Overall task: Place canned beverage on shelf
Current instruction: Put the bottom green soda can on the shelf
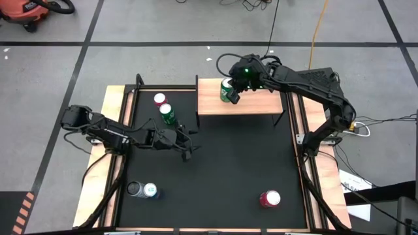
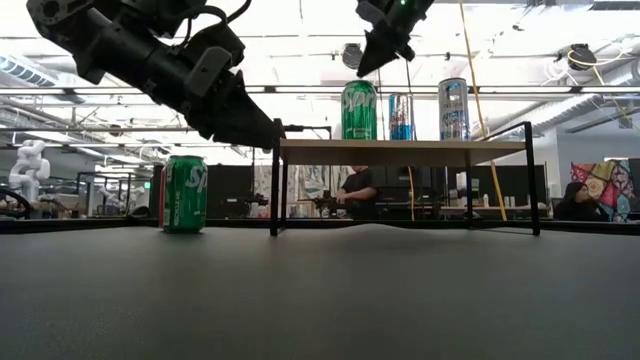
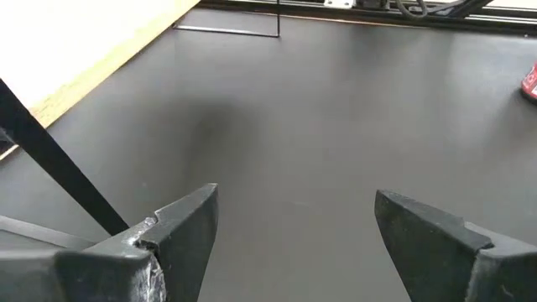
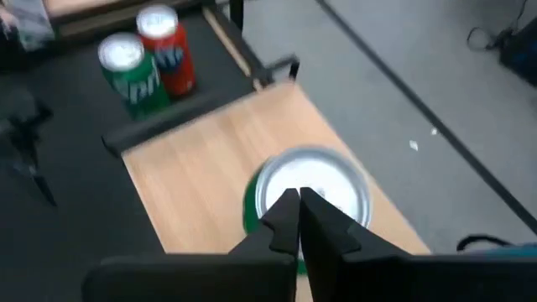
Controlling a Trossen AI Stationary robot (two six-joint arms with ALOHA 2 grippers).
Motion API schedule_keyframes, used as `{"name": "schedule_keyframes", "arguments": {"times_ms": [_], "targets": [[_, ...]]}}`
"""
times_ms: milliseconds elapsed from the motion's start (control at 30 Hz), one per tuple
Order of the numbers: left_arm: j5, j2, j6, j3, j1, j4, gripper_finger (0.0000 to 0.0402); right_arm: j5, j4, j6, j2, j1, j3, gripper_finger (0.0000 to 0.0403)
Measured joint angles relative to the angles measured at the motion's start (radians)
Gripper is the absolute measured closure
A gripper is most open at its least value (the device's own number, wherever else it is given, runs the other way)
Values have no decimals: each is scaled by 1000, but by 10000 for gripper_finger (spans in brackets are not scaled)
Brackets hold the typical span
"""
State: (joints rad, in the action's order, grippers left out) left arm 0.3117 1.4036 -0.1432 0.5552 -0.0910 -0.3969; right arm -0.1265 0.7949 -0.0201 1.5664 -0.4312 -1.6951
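Observation:
A green can (image 1: 226,92) stands upright on its base on the light-wood shelf (image 1: 251,103), near the shelf's left end; it also shows in the low view (image 2: 359,110). My right gripper (image 2: 364,70) hangs just above the can's silver top (image 4: 323,180), fingers shut and pointing down, with a small gap to the can in the low view. My left gripper (image 1: 187,145) is open and empty above the black mat, in front of the shelf's left end; its own view (image 3: 294,243) shows only bare mat between the fingers.
A green can (image 1: 168,115) and a red-and-white can (image 1: 160,100) stand on the mat left of the shelf. Two cans (image 1: 142,190) stand near left, a red can (image 1: 270,198) near right. In the low view two more cans (image 2: 428,110) stand at shelf-top level.

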Motion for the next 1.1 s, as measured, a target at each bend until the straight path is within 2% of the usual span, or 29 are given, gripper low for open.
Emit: {"name": "schedule_keyframes", "arguments": {"times_ms": [167, 667, 1100], "targets": [[6, 0, -6, 0, 0, 1, 87, 27, 7, 3, 19, 0, 0, 403], [7, 0, -33, 0, 0, 6, 87, 22, -4, 49, 52, -33, -2, 403], [12, 0, -34, 0, 0, 18, 87, 24, 3, 192, 52, -88, 0, 403]]}}
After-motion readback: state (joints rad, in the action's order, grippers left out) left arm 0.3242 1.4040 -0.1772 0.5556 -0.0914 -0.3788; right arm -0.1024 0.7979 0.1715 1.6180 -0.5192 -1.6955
